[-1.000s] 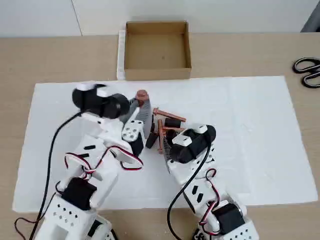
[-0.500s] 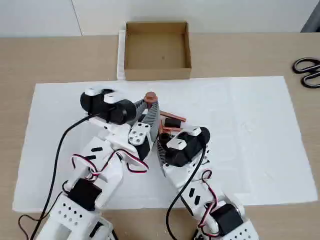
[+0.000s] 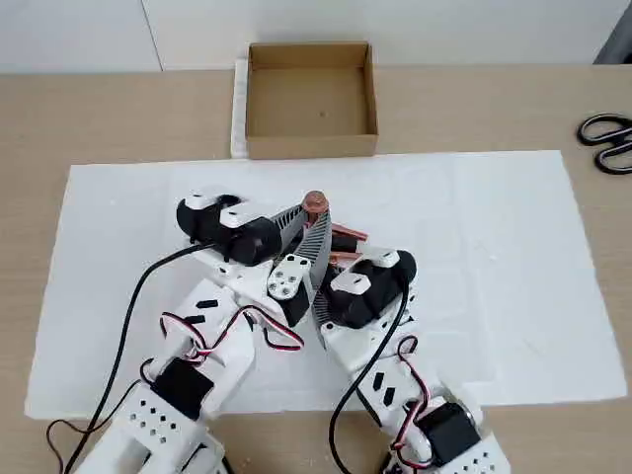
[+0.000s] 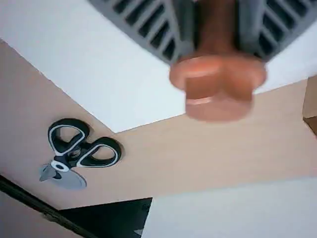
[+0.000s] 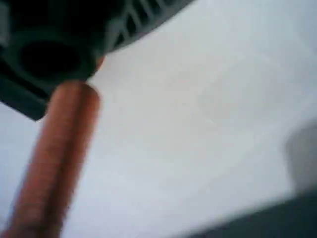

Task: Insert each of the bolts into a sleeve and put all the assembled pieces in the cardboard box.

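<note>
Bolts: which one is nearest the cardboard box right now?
The bolt clamped in the left gripper, its round head poking out past the grey fingers toward the cardboard box. The other copper pieces sit farther back, beside the right arm.

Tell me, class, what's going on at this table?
The left gripper holds a copper bolt between its fingers, over the white sheet. The right gripper sits close beside it, at the other copper pieces lying on the sheet. The cardboard box beyond the sheet holds nothing yet.
</note>
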### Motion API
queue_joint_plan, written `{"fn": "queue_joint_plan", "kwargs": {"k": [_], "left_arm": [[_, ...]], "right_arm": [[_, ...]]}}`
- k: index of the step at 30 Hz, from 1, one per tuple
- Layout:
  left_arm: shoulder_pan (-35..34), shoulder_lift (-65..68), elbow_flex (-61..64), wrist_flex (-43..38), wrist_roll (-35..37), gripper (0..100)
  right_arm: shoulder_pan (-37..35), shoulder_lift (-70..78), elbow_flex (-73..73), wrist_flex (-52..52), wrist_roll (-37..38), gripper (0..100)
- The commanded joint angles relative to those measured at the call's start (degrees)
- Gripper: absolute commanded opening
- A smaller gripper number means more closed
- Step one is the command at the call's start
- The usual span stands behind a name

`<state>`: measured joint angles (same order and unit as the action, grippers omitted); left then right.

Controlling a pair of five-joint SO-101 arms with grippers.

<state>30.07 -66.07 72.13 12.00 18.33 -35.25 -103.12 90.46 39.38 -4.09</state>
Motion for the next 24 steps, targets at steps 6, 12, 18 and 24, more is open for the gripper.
{"fn": "queue_joint_plan", "kwargs": {"k": [6,12,18,24], "left_arm": [[2.7,-0.1,-0.1,-1.9,0.2,1],[2.8,-0.2,1.3,-1.8,0.3,1],[2.5,-0.4,2.9,-1.8,0.3,1],[2.5,-0.4,3.0,-1.5,0.3,1]], "right_arm": [[-1.4,-0.8,-0.6,-1.4,-0.8,0.4],[-1.3,-0.8,-0.6,-1.4,-0.8,0.4],[-1.1,-0.8,-0.6,-1.4,-0.8,0.4],[-1.0,-0.8,-0.7,-1.4,-0.8,0.4]]}}
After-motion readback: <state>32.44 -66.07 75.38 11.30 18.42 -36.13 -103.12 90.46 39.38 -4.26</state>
